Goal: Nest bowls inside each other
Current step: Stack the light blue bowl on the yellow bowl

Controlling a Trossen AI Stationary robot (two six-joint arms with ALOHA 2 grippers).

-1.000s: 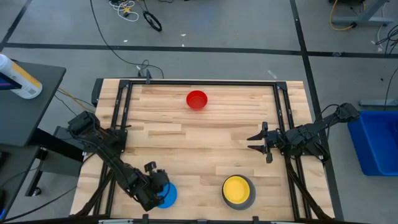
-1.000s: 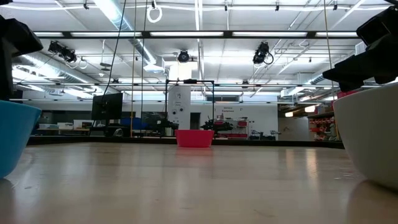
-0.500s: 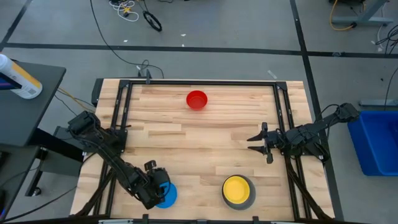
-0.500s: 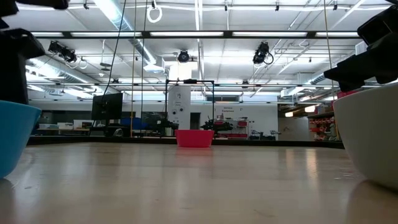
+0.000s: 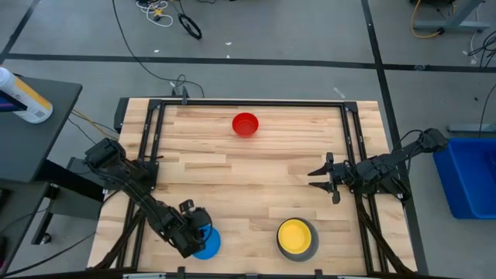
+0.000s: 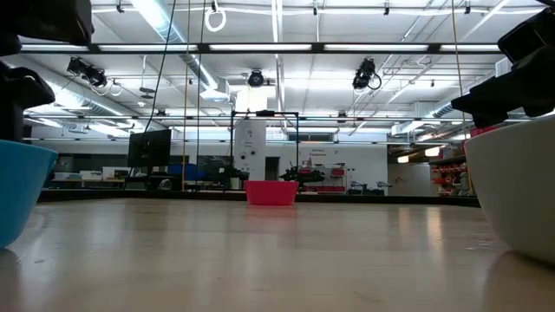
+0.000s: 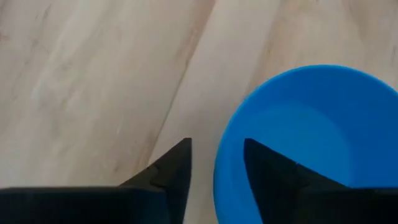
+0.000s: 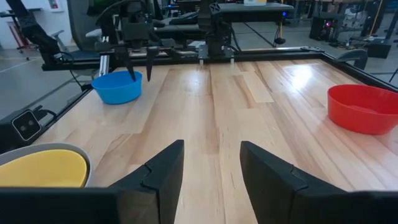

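A blue bowl (image 5: 209, 244) stands on its base near the table's near left corner. My left gripper (image 7: 216, 144) is open and points steeply down over the bowl's left rim (image 7: 219, 171). One finger hangs over the inside and one over the wood outside, and a strip of wood shows between the outer finger and the rim. A yellow bowl (image 5: 294, 235) sits nested in a pale grey bowl (image 5: 310, 246) at the near right. A red bowl (image 5: 245, 124) stands alone at the far middle. My right gripper (image 5: 316, 178) waits open at the right edge, pointing level toward the left.
Black frame rails (image 5: 151, 139) run along the table's left, far and right sides. Bare wood (image 5: 248, 186) lies between the three groups of bowls. A blue bin (image 5: 469, 174) stands on the floor off the right side.
My left gripper has come down a little over the blue bowl's rim. The bowls have stayed where they were.
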